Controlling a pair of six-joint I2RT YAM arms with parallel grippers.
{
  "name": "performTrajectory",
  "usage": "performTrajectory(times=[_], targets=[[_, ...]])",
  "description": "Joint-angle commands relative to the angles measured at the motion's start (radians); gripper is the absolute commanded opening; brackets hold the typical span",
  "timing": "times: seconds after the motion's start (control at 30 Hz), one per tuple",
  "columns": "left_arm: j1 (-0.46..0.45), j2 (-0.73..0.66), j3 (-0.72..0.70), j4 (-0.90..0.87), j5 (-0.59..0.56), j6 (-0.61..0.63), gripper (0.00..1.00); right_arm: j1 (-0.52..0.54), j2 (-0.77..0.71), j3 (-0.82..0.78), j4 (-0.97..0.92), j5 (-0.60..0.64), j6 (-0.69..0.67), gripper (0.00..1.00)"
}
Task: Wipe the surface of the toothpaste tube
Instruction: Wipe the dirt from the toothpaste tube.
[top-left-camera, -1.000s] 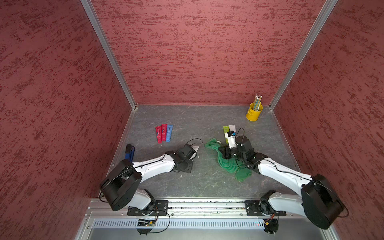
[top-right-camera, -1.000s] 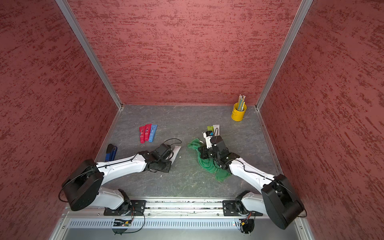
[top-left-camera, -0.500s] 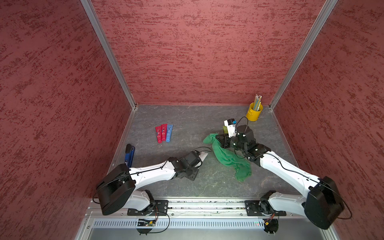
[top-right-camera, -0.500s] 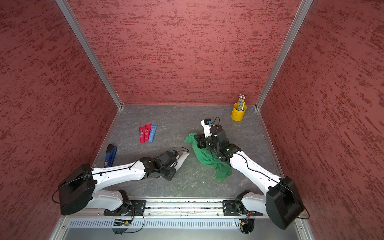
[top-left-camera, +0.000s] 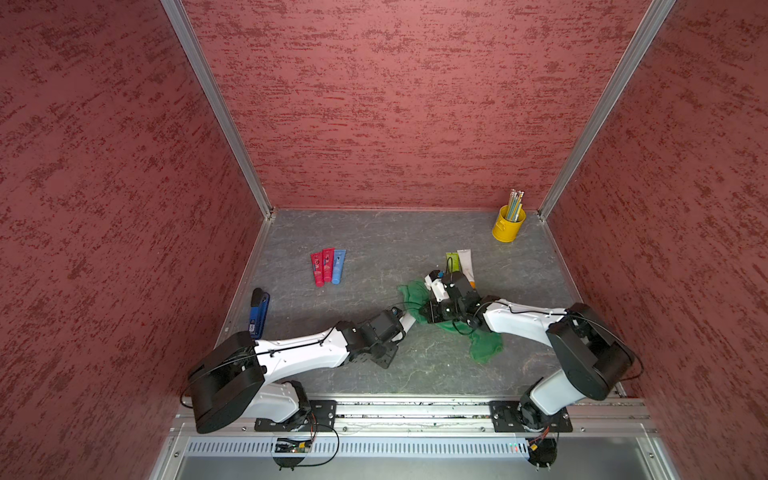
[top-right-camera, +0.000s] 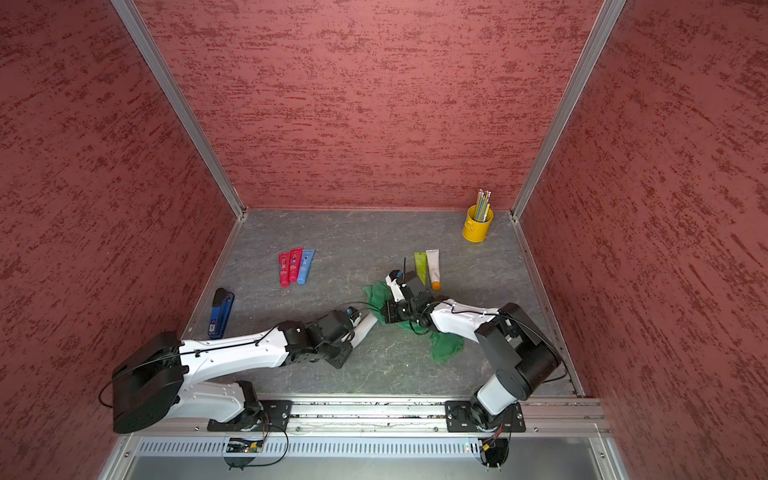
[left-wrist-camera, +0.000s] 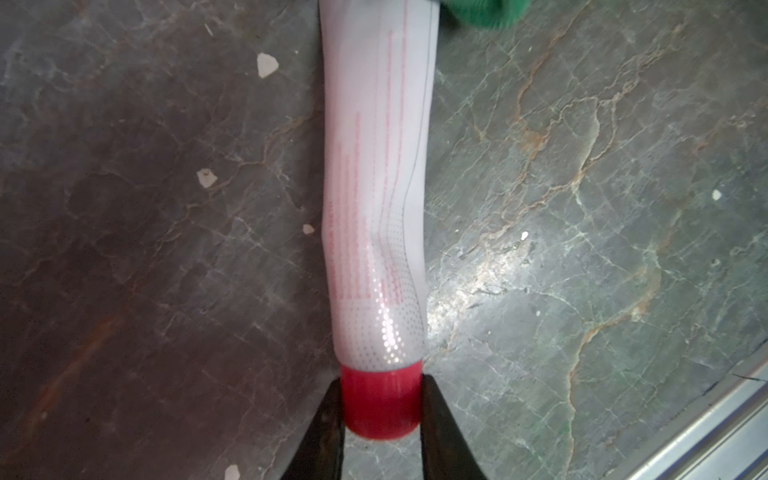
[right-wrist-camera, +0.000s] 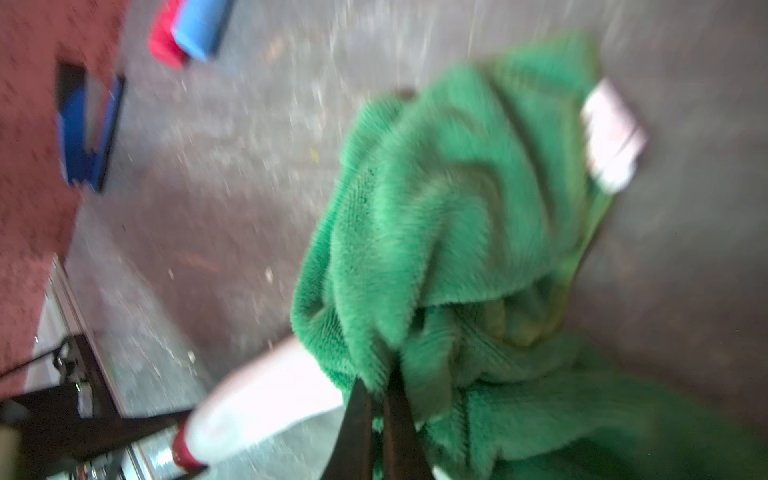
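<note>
While left end effector (left-wrist-camera: 380, 411) clamps toothpaste tube (left-wrist-camera: 374, 187), right end effector (right-wrist-camera: 377, 399) pinches cloth (right-wrist-camera: 457, 208); tube print unreadable.

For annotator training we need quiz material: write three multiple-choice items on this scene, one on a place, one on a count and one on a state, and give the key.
1. Where does the yellow pencil cup stand?
A) near left corner
B) middle of the floor
C) far right corner

2. How many tubes lie in the red-and-blue row?
A) two
B) three
C) five

3. What is the left gripper doing?
A) gripping the white toothpaste tube by its red cap
B) hanging open and empty
C) gripping a spoon

Key:
1 C: both top views show it by the far right corner post.
2 B: two red tubes and one blue lie side by side.
3 A: the left wrist view shows both fingers pressed on the cap.
</note>
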Motion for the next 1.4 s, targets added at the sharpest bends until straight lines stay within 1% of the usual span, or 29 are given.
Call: performTrajectory(times=[0.0, 0.2, 0.33, 0.4, 0.47, 0.57, 0.67, 0.77, 0.9, 1.1, 1.17, 1.2, 1.27, 1.37], targets=[[-0.003, -0.002, 0.000, 0.042, -0.016, 0.006, 0.10, 0.022, 0.017, -0.028, 0.024, -0.020, 0.009, 0.00], [-0.004, 0.000, 0.000, 0.045, -0.019, 0.008, 0.09, 0.070, 0.079, -0.030, 0.069, -0.027, 0.029, 0.00], [-0.004, 0.010, 0.005, 0.047, -0.012, 0.011, 0.08, 0.079, 0.077, -0.019, 0.100, -0.035, 0.047, 0.00], [-0.004, 0.020, 0.007, 0.048, -0.011, 0.013, 0.07, 0.079, 0.052, 0.000, 0.095, -0.016, 0.047, 0.00], [-0.004, 0.028, 0.010, 0.047, -0.008, 0.016, 0.07, 0.079, 0.029, 0.025, 0.086, 0.031, 0.044, 0.00], [-0.004, 0.033, 0.013, 0.045, -0.011, 0.015, 0.06, 0.078, 0.060, 0.061, 0.086, 0.064, 0.037, 0.00], [-0.004, 0.029, 0.011, 0.048, -0.009, 0.015, 0.06, 0.080, 0.141, 0.071, 0.125, 0.010, 0.047, 0.00], [-0.004, 0.030, 0.010, 0.050, -0.006, 0.017, 0.05, 0.099, 0.185, 0.048, 0.169, -0.032, 0.074, 0.00], [-0.004, 0.039, 0.013, 0.050, -0.005, 0.018, 0.05, 0.148, 0.188, 0.009, 0.221, -0.092, 0.119, 0.00], [-0.004, 0.040, 0.015, 0.048, -0.009, 0.016, 0.05, 0.238, 0.204, -0.044, 0.366, -0.268, 0.217, 0.00], [-0.004, 0.035, 0.012, 0.049, -0.011, 0.015, 0.05, 0.251, 0.208, -0.063, 0.409, -0.300, 0.238, 0.00], [-0.004, 0.031, 0.010, 0.050, -0.010, 0.014, 0.05, 0.250, 0.206, -0.071, 0.413, -0.294, 0.240, 0.00], [-0.004, 0.030, 0.009, 0.049, -0.012, 0.015, 0.04, 0.239, 0.196, -0.071, 0.363, -0.216, 0.213, 0.00], [-0.004, 0.029, 0.009, 0.049, -0.013, 0.012, 0.04, 0.186, 0.171, -0.067, 0.308, -0.101, 0.188, 0.00]])
